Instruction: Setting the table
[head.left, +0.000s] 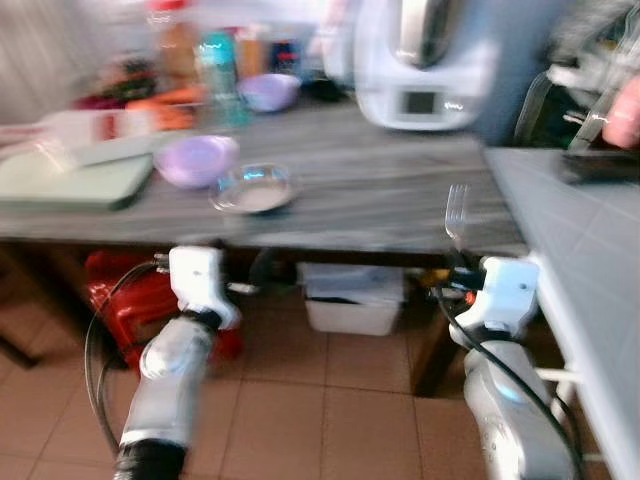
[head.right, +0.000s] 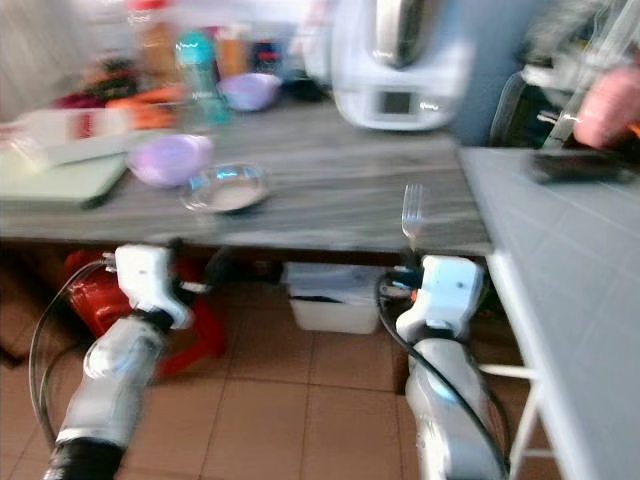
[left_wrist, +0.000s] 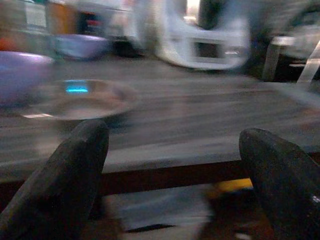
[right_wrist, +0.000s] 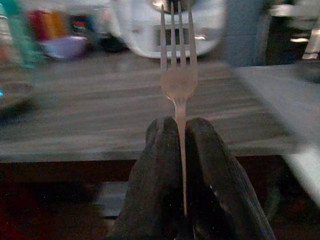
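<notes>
**Fork in hand, table just ahead**

The step looks like carrying cutlery to the grey wood-grain table. The right gripper is clamped on the handle of a silver metal fork, tines upright, at lower right of centre before the table's near edge. Next it likely needs to reach over the edge and lay the fork beside the shallow metal dish. The left gripper, fingers spread wide and empty, is raised at lower left.

Table ahead of me: metal dish at 11 o'clock, bowl behind-left, appliance at 1 o'clock.
</notes>
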